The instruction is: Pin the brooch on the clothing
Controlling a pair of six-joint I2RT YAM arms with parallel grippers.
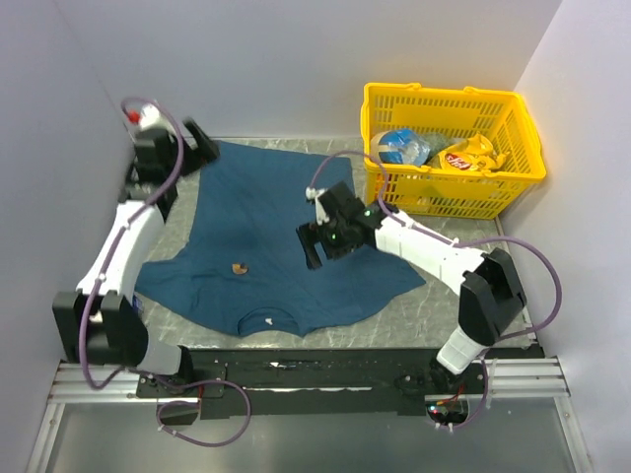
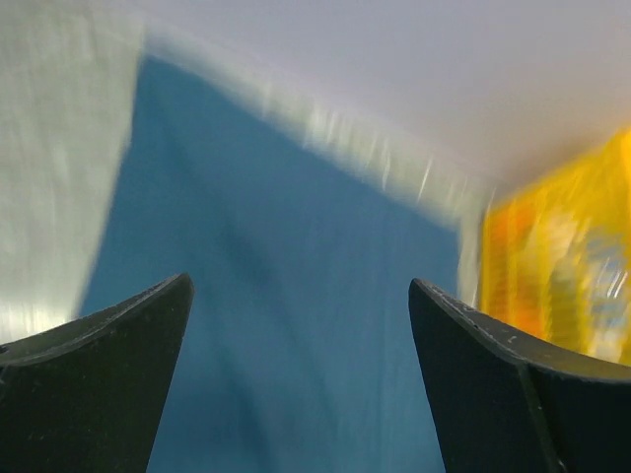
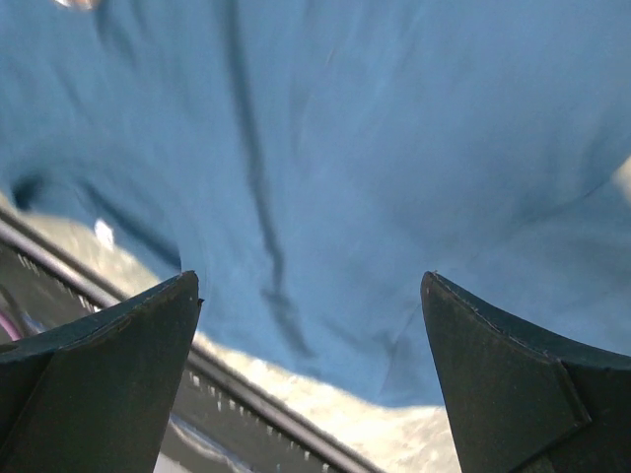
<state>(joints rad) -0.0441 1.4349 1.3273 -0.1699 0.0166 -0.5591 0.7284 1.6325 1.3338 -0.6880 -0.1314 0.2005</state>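
The clothing, a teal-blue T-shirt (image 1: 276, 227), lies spread flat on the table with its neck and white label (image 1: 268, 321) toward the near edge. The brooch (image 1: 238, 267), a tiny orange-brown speck, rests on the shirt's front, left of centre. My right gripper (image 1: 314, 229) hovers open and empty over the shirt's right-centre, to the right of the brooch. Its wrist view shows mostly shirt fabric (image 3: 375, 148) between the fingers (image 3: 118, 335). My left gripper (image 1: 202, 148) is open and empty at the shirt's far left corner, with blue cloth (image 2: 296, 296) below it. Neither wrist view clearly shows the brooch.
A yellow plastic basket (image 1: 444, 91) holding snack bags stands at the back right, also blurred in the left wrist view (image 2: 572, 266). White walls close in on the left, back and right. A black rail (image 3: 256, 404) runs along the table's near edge.
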